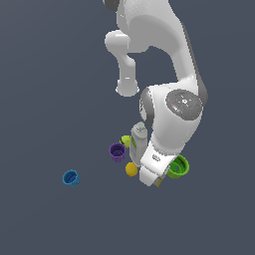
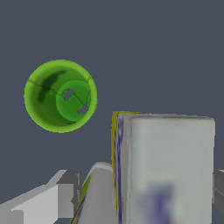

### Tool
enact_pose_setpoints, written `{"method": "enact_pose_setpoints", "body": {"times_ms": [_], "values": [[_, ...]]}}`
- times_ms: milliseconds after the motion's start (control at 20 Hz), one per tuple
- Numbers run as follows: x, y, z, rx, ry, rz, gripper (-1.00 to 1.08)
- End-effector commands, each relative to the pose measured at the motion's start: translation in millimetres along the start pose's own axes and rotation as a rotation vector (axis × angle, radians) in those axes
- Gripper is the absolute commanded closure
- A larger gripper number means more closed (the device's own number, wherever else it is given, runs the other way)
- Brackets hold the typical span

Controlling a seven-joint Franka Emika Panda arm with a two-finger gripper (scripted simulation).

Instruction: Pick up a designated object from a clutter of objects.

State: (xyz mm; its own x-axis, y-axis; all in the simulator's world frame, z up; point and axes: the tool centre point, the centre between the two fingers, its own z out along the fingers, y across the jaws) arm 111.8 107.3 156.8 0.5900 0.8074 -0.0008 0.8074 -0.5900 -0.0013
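Observation:
The designated carton box [image 2: 168, 170] is grey-white with a blurred purple mark and a yellow edge. It stands close under the wrist camera, between my fingers. In the exterior view only a yellow sliver of it [image 1: 159, 183] shows under the hand. My gripper [image 2: 142, 192] is open and low over the clutter [image 1: 151, 178]. One finger [image 2: 65, 194] is well clear of the box and the other [image 2: 218, 188] is right at its side. The rounded grey-white bottle [image 1: 139, 142] sits next to the box, in the gap before the first finger [image 2: 98, 197].
A green cup [image 1: 178, 167] stands open-side-up beside the hand and also shows in the wrist view [image 2: 60, 96]. A purple cup [image 1: 117, 152], a yellow ball-like fruit [image 1: 131, 169] and a green fruit [image 1: 125, 141] cluster by the bottle. A blue cup [image 1: 70, 178] sits apart on the exterior view's left.

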Motion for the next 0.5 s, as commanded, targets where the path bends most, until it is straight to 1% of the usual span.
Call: {"method": "enact_pose_setpoints", "body": {"times_ms": [0, 150, 200, 450], "values": [[0.5, 0.6, 4.7, -0.001, 0.001, 0.0, -0.92], [1.1, 1.3, 4.8, -0.001, 0.001, 0.0, -0.92], [1.1, 1.3, 4.8, -0.001, 0.001, 0.0, 1.08], [1.1, 1.3, 4.8, -0.001, 0.001, 0.0, 1.08]]}}
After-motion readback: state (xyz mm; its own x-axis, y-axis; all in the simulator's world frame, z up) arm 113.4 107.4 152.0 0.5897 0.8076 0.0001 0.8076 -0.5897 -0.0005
